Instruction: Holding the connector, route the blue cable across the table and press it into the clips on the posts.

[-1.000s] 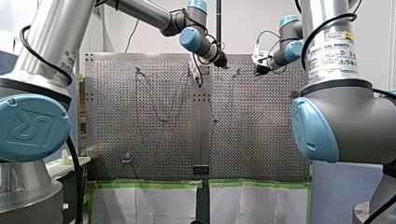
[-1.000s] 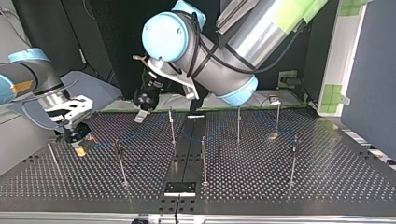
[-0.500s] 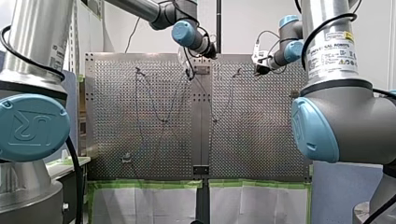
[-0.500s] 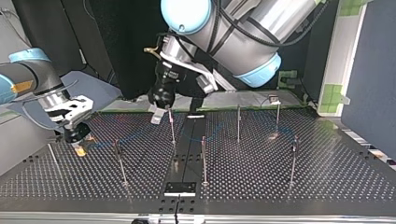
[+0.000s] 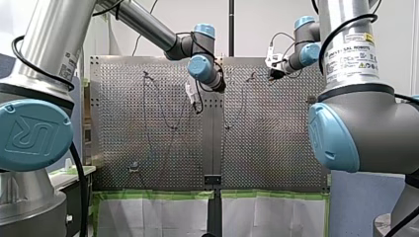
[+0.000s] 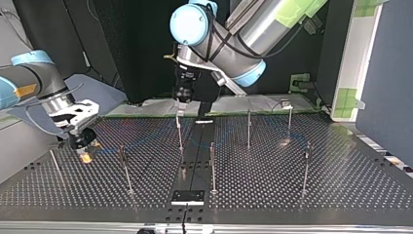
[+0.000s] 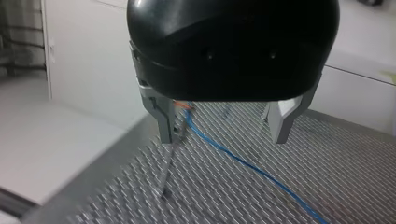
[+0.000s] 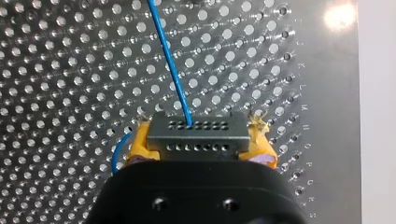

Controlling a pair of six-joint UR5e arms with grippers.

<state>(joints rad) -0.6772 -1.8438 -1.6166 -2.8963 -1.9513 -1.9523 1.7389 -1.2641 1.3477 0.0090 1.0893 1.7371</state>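
My right gripper (image 8: 198, 142) is shut on the grey connector (image 8: 198, 133), squeezed between its yellow pads, low over the perforated table (image 8: 60, 70). The blue cable (image 8: 170, 60) leaves the connector and runs ahead across the holes. At the top view's left the same gripper (image 6: 84, 155) hovers just above the plate. My left gripper (image 7: 224, 135) is open, its metal fingers wide apart. The blue cable (image 7: 243, 163) passes by one finger, where a thin post (image 7: 166, 172) also stands. In the top view this gripper (image 6: 180, 106) hangs at the post behind and left of the middle one.
Several thin upright posts stand on the plate, among them one (image 6: 213, 165) near the middle, one (image 6: 248, 129) behind it and one (image 6: 306, 165) at the top view's right. A black plate (image 6: 187, 197) sits at the near edge.
My left arm has swung its open gripper toward the top view's right, ending at the post behind and left of the middle one. My right gripper has stayed where it was, still holding the connector.
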